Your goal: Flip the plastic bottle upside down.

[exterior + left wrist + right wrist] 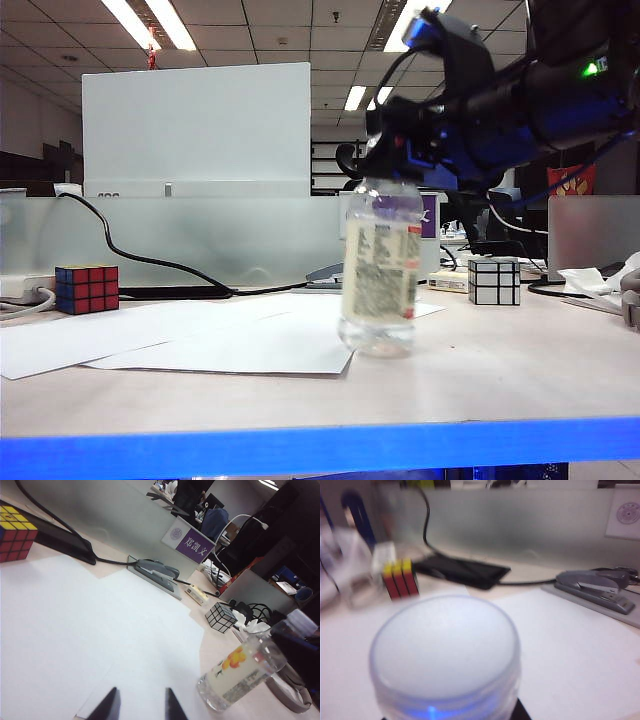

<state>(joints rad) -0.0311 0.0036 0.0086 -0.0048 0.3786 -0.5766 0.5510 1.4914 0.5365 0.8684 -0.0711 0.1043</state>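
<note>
**Over the desk: right gripper at the bottle's cap**

Holding the upright small clear plastic bottle with cream-white label (379,270), the right gripper (392,160) is closed round its neck. Left gripper (138,706) hovers parted over white paper sheets (200,338) on the pale office table (480,370).

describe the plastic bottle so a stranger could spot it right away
Just above the pale table, at the right edge of the white paper sheets, the plastic bottle is held upright in the right pincer. It is clear, cream-labelled, and taller than both puzzle cubes.
</note>
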